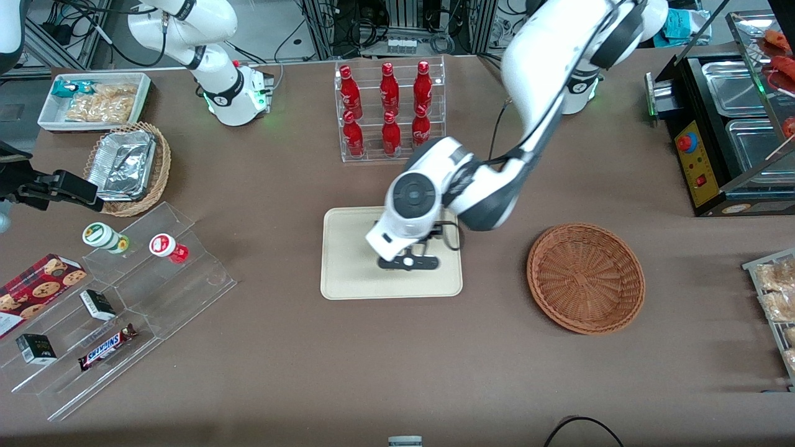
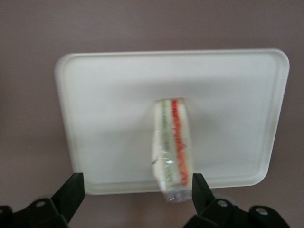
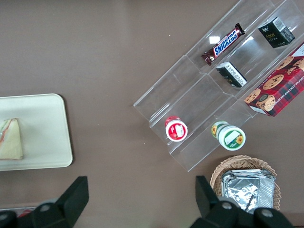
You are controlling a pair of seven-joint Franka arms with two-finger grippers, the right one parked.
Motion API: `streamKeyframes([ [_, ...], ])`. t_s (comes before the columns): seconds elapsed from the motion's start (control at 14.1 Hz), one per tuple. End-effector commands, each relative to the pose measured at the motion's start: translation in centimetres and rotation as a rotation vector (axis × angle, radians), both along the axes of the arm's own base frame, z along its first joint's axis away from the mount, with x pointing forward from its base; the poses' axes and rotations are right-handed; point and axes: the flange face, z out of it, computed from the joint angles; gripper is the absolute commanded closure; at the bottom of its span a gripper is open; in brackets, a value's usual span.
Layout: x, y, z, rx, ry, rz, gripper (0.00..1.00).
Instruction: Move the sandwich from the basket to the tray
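Observation:
The sandwich (image 2: 172, 147), a white-bread wedge with red and green layers in clear wrap, rests on the cream tray (image 2: 95, 95). It also shows on the tray (image 3: 47, 123) in the right wrist view (image 3: 10, 140). My left gripper (image 2: 137, 185) hangs open high above the tray (image 1: 348, 273). Its fingers are spread wide and the sandwich is well below them. In the front view the gripper (image 1: 408, 262) and arm hide the sandwich. The reddish-brown basket (image 1: 586, 278) sits empty beside the tray, toward the working arm's end.
A clear rack of red bottles (image 1: 388, 108) stands farther from the front camera than the tray. Clear stepped shelves with snacks (image 1: 118, 298), a tan basket of foil containers (image 1: 127, 167) and a white snack bin (image 1: 93, 99) lie toward the parked arm's end. A black appliance (image 1: 720, 130) stands at the working arm's end.

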Motion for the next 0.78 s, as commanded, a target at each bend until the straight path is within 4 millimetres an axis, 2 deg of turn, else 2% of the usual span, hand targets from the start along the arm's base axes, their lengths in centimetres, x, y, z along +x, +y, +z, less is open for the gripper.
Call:
streamKeyframes([
  [0.0,0.2,7.7,3.8,0.024,0.030,-0.016,0.00],
  [0.21,-1.9,17.4,7.3,0.047,0.036,-0.056,0.00],
  [0.35,-3.7,23.2,9.5,0.053,0.035,-0.084,0.00],
  [0.49,-4.3,28.6,12.3,0.059,0.072,-0.085,0.00],
  [0.71,-4.2,34.4,16.5,0.062,0.073,-0.060,0.00],
])
